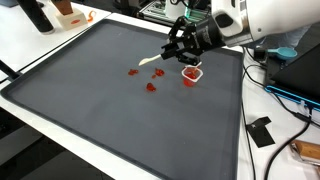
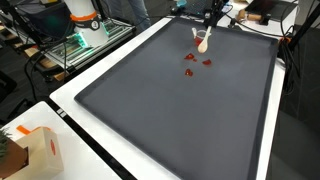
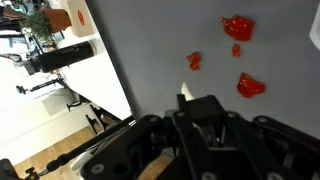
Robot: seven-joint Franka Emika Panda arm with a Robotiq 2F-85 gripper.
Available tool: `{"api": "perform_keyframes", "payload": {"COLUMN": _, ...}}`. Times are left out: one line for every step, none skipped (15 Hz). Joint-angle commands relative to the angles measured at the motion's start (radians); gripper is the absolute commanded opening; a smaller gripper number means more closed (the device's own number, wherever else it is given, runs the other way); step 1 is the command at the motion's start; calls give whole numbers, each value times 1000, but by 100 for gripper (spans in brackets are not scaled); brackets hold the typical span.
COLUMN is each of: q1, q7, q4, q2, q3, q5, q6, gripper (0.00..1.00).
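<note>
My gripper point(image 1: 177, 51) hangs over the far side of a dark grey mat point(image 1: 90, 90) and is shut on a pale wooden spoon point(image 1: 151, 62), whose bowl end sticks out a little above the mat. A small clear cup point(image 1: 190, 73) stands just beside the gripper. Red pieces point(image 1: 152, 86) lie scattered on the mat near the spoon's tip. In the wrist view the fingers point(image 3: 196, 112) clamp the spoon point(image 3: 185, 97), with red pieces point(image 3: 249, 86) on the mat beyond. The gripper point(image 2: 208, 20) and spoon point(image 2: 203, 42) also show in an exterior view.
The mat lies on a white table point(image 1: 60, 140). Cables and a black block point(image 1: 260, 131) lie along the table's side by the arm. A brown box point(image 2: 30, 150) sits at a table corner. Shelving and equipment point(image 2: 80, 25) stand beyond the table.
</note>
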Motion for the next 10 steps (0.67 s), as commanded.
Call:
{"api": "perform_keyframes", "payload": {"q1": 7, "q7": -20, "q4": 63, "q2": 52, "q3": -13, "q5": -11, "q6": -20, "gripper": 6}}
{"api": "perform_keyframes", "payload": {"q1": 4, "q7": -27, "q4": 73, "q2": 58, "q3": -15, "q5": -7, "q6": -17, "gripper": 6}}
{"api": "perform_keyframes", "payload": {"q1": -1, "q7": -38, "q4": 77, "q2": 61, "q3": -15, "q5": -2, "q6": -11, "gripper": 6}}
{"api": "perform_keyframes", "payload": {"q1": -6, "q7": -51, "q4": 81, "q2": 62, "q3": -15, "q5": 1, "q6": -7, "gripper": 6}}
{"api": "perform_keyframes", "payload": {"q1": -9, "q7": -61, "q4": 86, "q2": 64, "q3": -16, "q5": 5, "q6": -5, "gripper": 6}}
{"api": "perform_keyframes", "payload": {"q1": -15, "q7": -72, "q4": 89, "q2": 64, "q3": -16, "q5": 9, "q6": -1, "gripper": 6}}
{"api": "perform_keyframes", "payload": {"q1": -20, "q7": -81, "q4": 88, "q2": 61, "q3": -16, "q5": 12, "q6": 5, "gripper": 6}}
{"api": "perform_keyframes", "payload": {"q1": -25, "q7": -91, "q4": 90, "q2": 59, "q3": -17, "q5": 15, "q6": 8, "gripper": 6}}
{"api": "perform_keyframes", "payload": {"q1": -31, "q7": -101, "q4": 92, "q2": 56, "q3": -16, "q5": 22, "q6": 13, "gripper": 6}}
{"api": "perform_keyframes", "payload": {"q1": -36, "q7": -111, "q4": 94, "q2": 54, "q3": -16, "q5": 26, "q6": 15, "gripper": 6}}
